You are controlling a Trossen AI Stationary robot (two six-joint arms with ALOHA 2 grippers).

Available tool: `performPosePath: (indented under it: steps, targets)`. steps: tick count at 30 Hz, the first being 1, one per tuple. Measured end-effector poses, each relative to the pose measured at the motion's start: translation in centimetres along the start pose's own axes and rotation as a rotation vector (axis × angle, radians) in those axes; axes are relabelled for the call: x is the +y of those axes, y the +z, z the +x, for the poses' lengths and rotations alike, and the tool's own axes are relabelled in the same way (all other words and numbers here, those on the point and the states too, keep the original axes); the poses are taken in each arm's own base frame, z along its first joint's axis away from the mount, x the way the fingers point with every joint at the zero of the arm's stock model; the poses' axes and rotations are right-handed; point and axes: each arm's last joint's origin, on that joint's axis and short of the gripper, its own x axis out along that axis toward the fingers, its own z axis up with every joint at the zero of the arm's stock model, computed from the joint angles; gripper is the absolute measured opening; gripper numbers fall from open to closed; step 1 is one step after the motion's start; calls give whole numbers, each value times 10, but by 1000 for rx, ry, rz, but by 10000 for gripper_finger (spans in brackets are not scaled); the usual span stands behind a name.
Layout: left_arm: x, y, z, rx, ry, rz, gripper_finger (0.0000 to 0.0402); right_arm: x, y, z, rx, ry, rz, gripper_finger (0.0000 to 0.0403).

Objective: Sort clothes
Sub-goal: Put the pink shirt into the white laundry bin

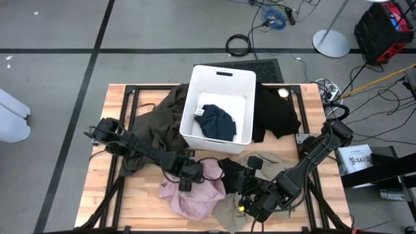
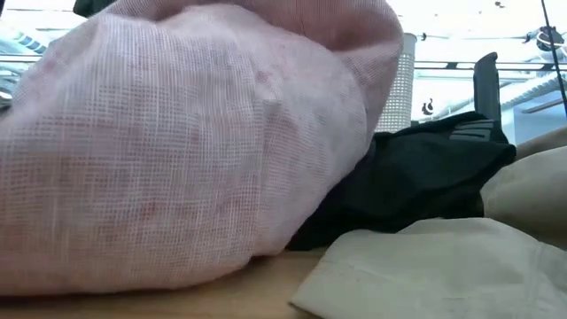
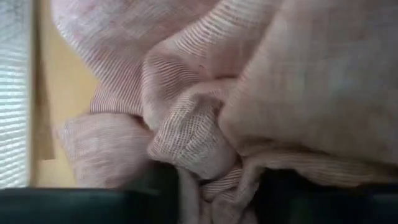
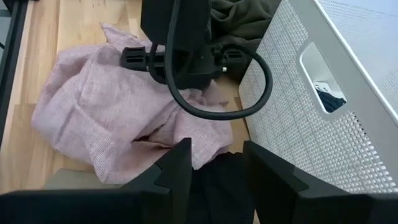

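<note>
A pale pink garment (image 1: 195, 198) lies crumpled on the near middle of the table; it fills the low view (image 2: 177, 151). My left gripper (image 1: 188, 181) points down into its far part, closing on it. A black garment (image 1: 231, 172) lies beside it, with khaki ones (image 1: 227, 218) (image 1: 270, 159) around. My right gripper (image 1: 242, 185) hovers open above the black garment (image 4: 217, 199), nothing between its fingers (image 4: 180, 168). A navy garment (image 1: 216, 122) lies inside the bin. A dark olive garment (image 1: 159, 120) lies left of the bin and a second black garment (image 1: 276, 114) right of it. My left gripper is closing on a bunched fold of the pink garment (image 3: 202, 177) between its two fingers (image 3: 163, 186), coming from above and pointing down. Several layers are gathered between the fingers. The rest of the garment lies slack on the table (image 4: 93, 124).
The white bin (image 1: 224, 75) stands at the far middle, its perforated wall (image 4: 298, 124) close beside my left gripper. Black frame rails (image 1: 130, 97) run along the table's left and right sides. Bare wood (image 1: 104, 195) shows at the near left.
</note>
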Motion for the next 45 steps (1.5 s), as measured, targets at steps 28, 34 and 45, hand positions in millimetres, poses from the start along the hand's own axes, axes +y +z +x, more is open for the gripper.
performPosePath:
  steps: [28, 34, 45]
  targets:
    - [-8, -32, -163, -403, -78, -126, 20, 0, 0, 0, 0, -3, -10, 130]
    - [-8, -43, -196, -546, -111, -141, 20, 0, 0, 0, 0, -3, -10, 130]
    - [0, -59, -244, -788, -180, -183, 20, -1, -1, -2, 4, -1, -24, 130]
